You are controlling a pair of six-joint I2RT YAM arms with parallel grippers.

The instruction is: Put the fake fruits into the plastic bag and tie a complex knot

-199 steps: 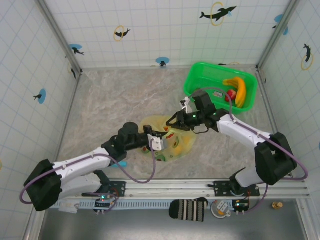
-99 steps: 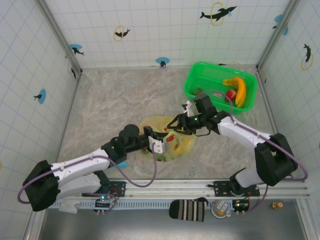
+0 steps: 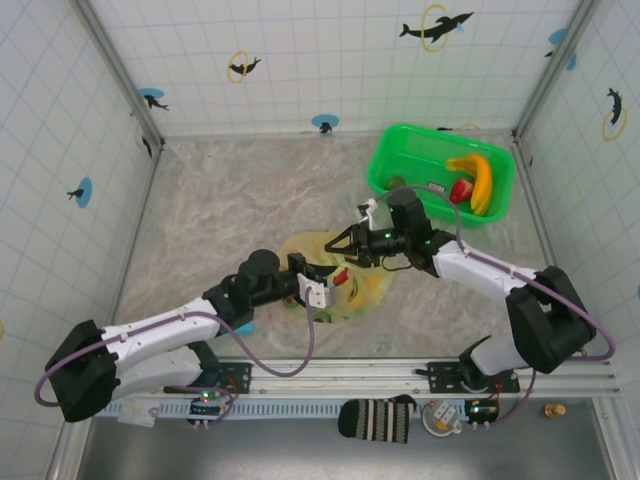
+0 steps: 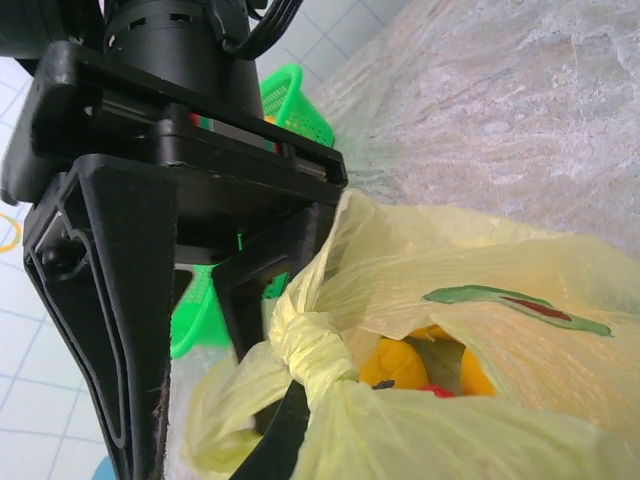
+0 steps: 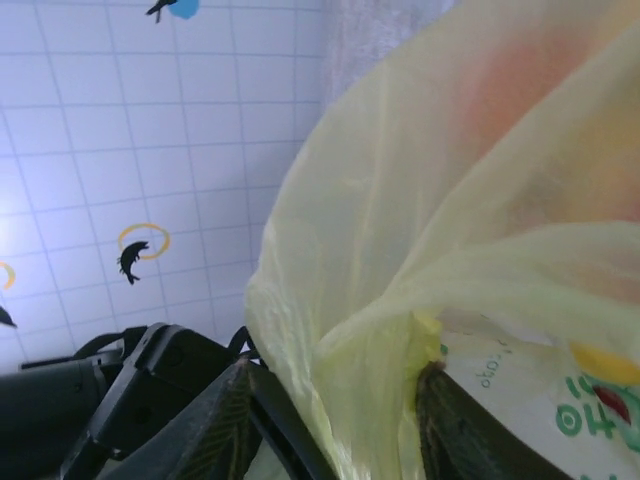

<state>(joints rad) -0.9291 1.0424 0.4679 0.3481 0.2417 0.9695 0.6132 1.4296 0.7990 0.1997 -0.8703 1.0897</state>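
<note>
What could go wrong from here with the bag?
The banana and a red fruit lie in the tray; knotting now would leave them out. The left end effector pinches the twisted neck of the bag while film lies in the open right end effector; a hard pull might tear the film or slip it free.

Bright green rectangular plastic tray (image 3: 380, 165), at the far right corner of the grey marbled table surface (image 3: 230, 200); white tiled walls (image 3: 320, 70) bearing dolphin stickers (image 3: 436, 26); striped knitted cloth (image 3: 377, 419) beyond the near edge.

Pale yellow plastic bag (image 3: 373, 288), green-and-red print; bright green tray (image 3: 440, 130).
</note>
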